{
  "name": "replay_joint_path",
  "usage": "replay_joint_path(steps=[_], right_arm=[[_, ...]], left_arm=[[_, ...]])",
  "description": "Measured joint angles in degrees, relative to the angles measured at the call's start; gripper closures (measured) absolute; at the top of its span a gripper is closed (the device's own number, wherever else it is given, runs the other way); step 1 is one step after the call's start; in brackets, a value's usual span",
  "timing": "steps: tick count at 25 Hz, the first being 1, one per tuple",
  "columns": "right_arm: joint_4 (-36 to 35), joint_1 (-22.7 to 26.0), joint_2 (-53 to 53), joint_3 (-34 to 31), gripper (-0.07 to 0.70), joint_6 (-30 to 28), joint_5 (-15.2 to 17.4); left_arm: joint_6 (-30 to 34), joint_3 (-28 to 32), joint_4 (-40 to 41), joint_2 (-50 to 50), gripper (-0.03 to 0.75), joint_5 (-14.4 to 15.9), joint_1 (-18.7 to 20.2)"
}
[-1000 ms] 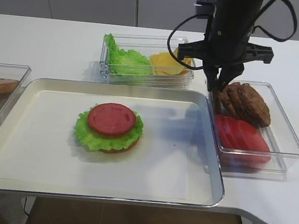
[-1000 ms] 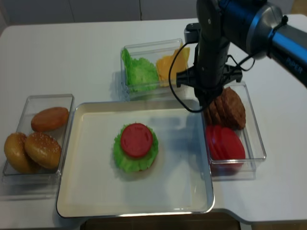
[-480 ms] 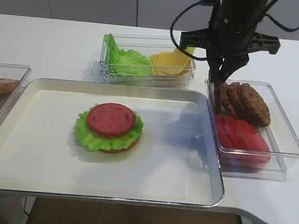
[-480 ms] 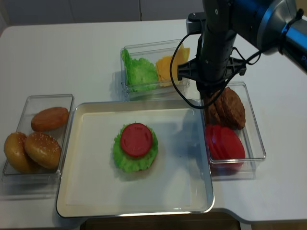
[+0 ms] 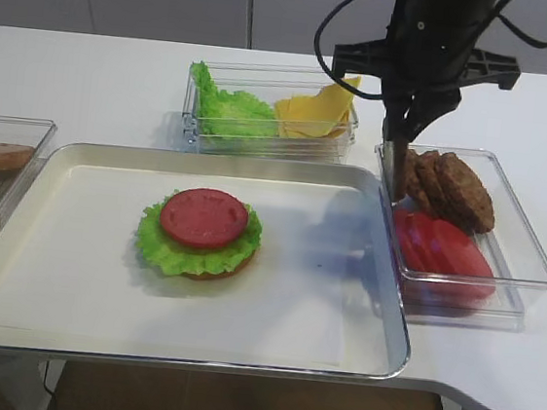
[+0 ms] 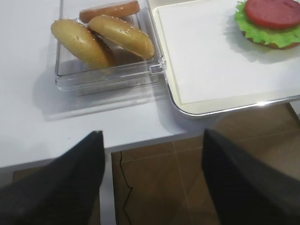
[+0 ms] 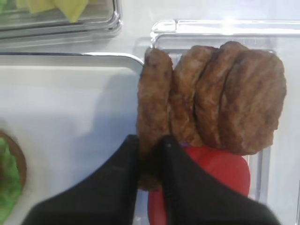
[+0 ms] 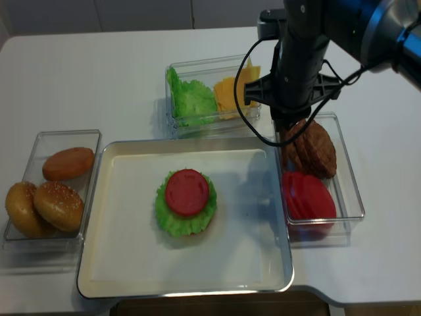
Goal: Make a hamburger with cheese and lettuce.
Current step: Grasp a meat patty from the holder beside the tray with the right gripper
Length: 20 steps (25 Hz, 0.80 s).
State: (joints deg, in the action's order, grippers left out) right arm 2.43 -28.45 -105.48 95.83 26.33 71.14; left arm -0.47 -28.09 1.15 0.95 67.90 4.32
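Left gripper: I saw its jaws spread, holding nothing.
Hamburger: on the tray I had bun, lettuce and tomato stacked.
Right gripper: clamped on the leftmost patty.
Cheese: unused in its far box; top bun also left.

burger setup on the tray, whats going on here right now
The right gripper has its fingers shut on the leftmost patty of the row standing in the clear box to the right of the tray. On the tray, the hamburger so far is a bun half, lettuce and a tomato slice. The cheese sits in the back box. The left gripper hangs open off the table's front edge.
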Motion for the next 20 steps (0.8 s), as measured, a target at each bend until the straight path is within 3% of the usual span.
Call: replay_joint_path(steps=[20], right_arm=[[-2.43,0.0,5.9,0.0,0.502,-0.69,0.15]], left_arm=[[0.0,0.0,0.0,0.0,0.232,0.0,0.0]])
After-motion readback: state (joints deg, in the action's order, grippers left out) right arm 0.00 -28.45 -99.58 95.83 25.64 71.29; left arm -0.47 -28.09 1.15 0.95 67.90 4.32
